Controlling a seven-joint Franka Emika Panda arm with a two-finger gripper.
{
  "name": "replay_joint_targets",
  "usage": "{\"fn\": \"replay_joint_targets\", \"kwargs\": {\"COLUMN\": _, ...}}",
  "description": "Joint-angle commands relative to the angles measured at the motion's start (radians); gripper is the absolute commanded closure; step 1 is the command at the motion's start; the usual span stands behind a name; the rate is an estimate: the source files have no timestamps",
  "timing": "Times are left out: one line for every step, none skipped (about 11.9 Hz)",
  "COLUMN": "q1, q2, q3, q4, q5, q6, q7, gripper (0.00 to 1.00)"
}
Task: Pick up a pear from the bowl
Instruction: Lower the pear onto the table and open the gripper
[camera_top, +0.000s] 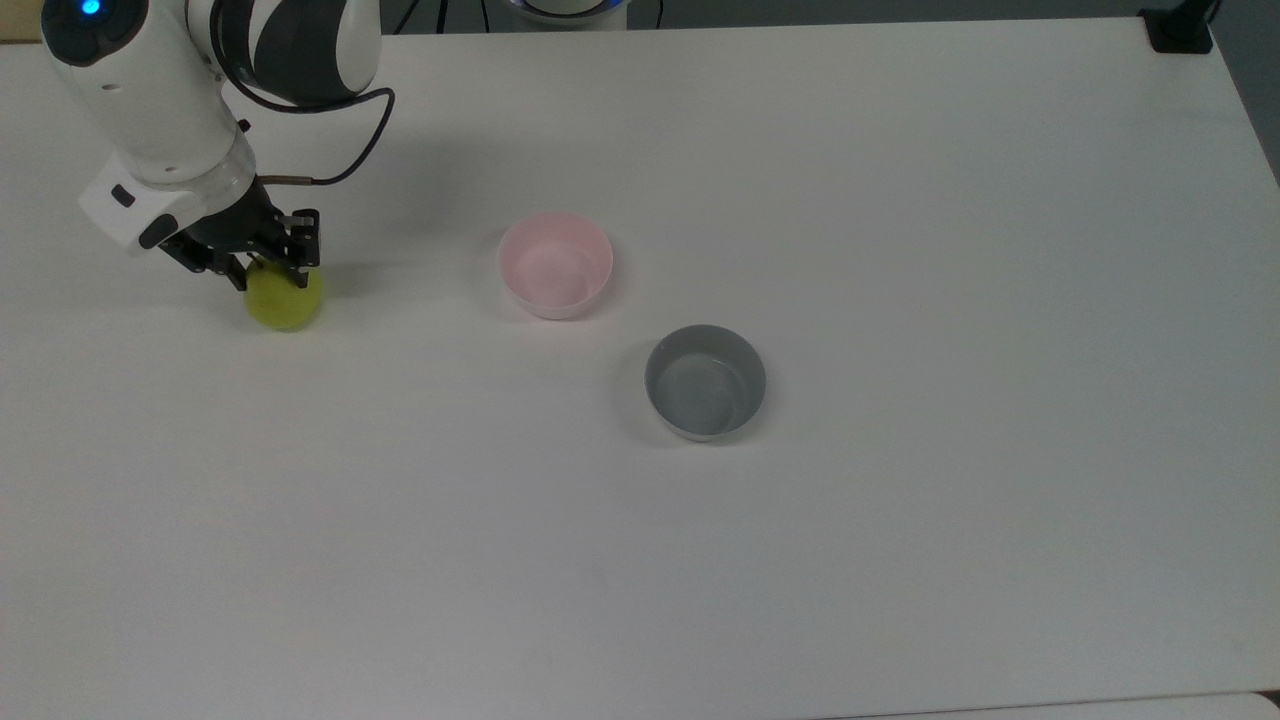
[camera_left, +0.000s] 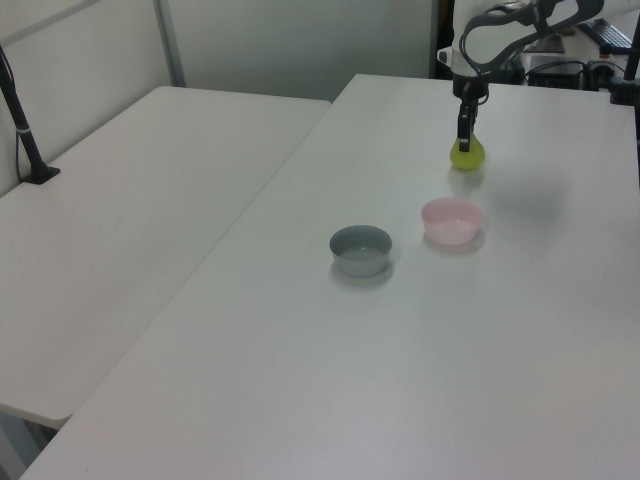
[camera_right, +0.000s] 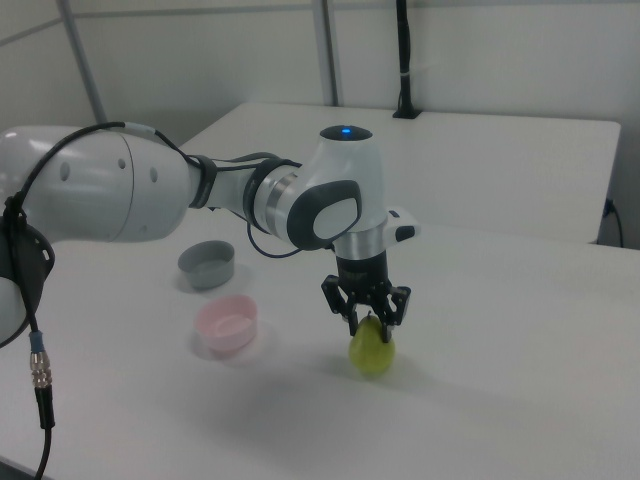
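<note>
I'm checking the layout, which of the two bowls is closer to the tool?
The pink bowl. It sits between the tool, which holds the pear, and the grey bowl, which lies farther off.

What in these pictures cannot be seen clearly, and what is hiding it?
- The top and stem of the small yellow-green pear: covered by the black claw in the top view.
- The pear's underside: hidden by the pear itself in the top view.
- The arm's base: cut off by the top view's upper edge.
- The claw in the left view: too small.
</note>
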Motion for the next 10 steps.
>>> {"fn": "replay_joint_targets", "kwargs": {"q1": 0.008, "q2": 0.002, "q3": -0.013, "q4": 0.010, "q5": 0.012, "q6": 0.003, "q7": -0.016, "gripper": 0.40}}
{"fn": "replay_joint_targets", "kwargs": {"q1": 0.008, "q2": -0.003, "q3": -0.015, "q4": 0.010, "q5": 0.010, "q6": 0.003, "q7": -0.007, "gripper": 0.00}}
{"fn": "replay_joint_targets", "kwargs": {"q1": 0.010, "q2": -0.010, "q3": -0.015, "q4": 0.010, "q5": 0.004, "q6": 0.002, "q7": 0.007, "gripper": 0.00}}
{"fn": "replay_joint_targets", "kwargs": {"q1": 0.010, "q2": -0.021, "q3": -0.015, "q4": 0.010, "q5": 0.004, "q6": -0.003, "q7": 0.009, "gripper": 0.00}}
{"fn": "replay_joint_targets", "kwargs": {"q1": 0.013, "q2": -0.043, "q3": -0.015, "q4": 0.010, "q5": 0.003, "q6": -0.010, "q7": 0.009, "gripper": 0.00}}
{"fn": "replay_joint_targets", "kwargs": {"q1": 0.023, "q2": -0.075, "q3": -0.013, "q4": 0.010, "q5": 0.001, "q6": -0.027, "q7": 0.019, "gripper": 0.00}}
{"fn": "replay_joint_targets", "kwargs": {"q1": 0.039, "q2": -0.111, "q3": -0.013, "q4": 0.012, "q5": 0.001, "q6": -0.086, "q7": 0.051, "gripper": 0.00}}
{"fn": "replay_joint_targets", "kwargs": {"q1": 0.060, "q2": -0.159, "q3": -0.012, "q4": 0.010, "q5": 0.003, "q6": -0.130, "q7": 0.088, "gripper": 0.00}}
{"fn": "replay_joint_targets", "kwargs": {"q1": 0.092, "q2": -0.211, "q3": -0.012, "q4": 0.010, "q5": 0.003, "q6": -0.182, "q7": 0.140, "gripper": 0.00}}
{"fn": "replay_joint_targets", "kwargs": {"q1": 0.135, "q2": -0.257, "q3": -0.007, "q4": 0.012, "q5": -0.005, "q6": -0.243, "q7": 0.229, "gripper": 0.00}}
